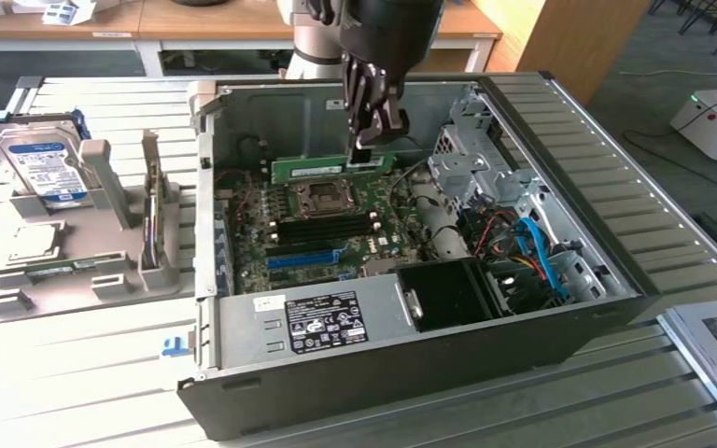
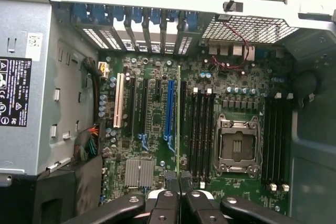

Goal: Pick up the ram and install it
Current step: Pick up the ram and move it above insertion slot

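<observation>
Gripper (image 1: 372, 147) inside open computer case (image 1: 608, 271), fingers clamped on ram (image 1: 315, 169). Ram held level on long edge above motherboard (image 1: 321, 245), near far wall of case. Wrist view: ram (image 2: 179, 119) edge-on between blue slot (image 2: 168, 108) and black memory slots (image 2: 202, 129). Hard drive (image 1: 41, 168) on stand, exterior view's left, well apart.

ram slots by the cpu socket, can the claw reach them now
Probably yes: the case is open, the claw holds the ram above the motherboard, and the black slots look empty.

Inside case (image 1: 458, 364), ram (image 1: 315, 169) in tool (image 1: 372, 149) over motherboard (image 1: 321, 229).
</observation>
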Controlling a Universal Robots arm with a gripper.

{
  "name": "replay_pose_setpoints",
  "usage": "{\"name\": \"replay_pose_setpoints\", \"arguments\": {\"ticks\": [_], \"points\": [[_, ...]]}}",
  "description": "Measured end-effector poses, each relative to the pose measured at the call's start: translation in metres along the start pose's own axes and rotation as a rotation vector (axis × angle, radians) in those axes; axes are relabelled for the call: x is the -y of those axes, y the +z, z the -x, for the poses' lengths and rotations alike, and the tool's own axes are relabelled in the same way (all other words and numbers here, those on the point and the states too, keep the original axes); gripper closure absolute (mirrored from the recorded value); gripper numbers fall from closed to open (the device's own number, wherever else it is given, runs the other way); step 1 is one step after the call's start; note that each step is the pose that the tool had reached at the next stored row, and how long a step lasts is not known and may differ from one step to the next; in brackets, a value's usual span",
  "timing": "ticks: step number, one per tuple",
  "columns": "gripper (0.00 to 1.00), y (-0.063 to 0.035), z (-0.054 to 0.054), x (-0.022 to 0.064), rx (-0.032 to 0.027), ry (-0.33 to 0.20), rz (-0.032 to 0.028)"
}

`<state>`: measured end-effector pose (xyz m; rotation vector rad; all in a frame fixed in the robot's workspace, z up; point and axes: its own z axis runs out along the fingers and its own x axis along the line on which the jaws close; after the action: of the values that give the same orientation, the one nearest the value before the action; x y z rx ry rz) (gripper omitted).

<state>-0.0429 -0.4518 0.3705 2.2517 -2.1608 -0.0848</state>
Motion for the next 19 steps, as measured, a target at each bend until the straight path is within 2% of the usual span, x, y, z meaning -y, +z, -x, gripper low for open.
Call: {"name": "replay_pose_setpoints", "arguments": {"ticks": [13,19], "points": [[0.89,0.0101,0.000,0.0005,-0.0001,0.000,0.0000],[0.89,0.0109,0.000,0.0006,-0.0001,0.000,0.0000]]}}
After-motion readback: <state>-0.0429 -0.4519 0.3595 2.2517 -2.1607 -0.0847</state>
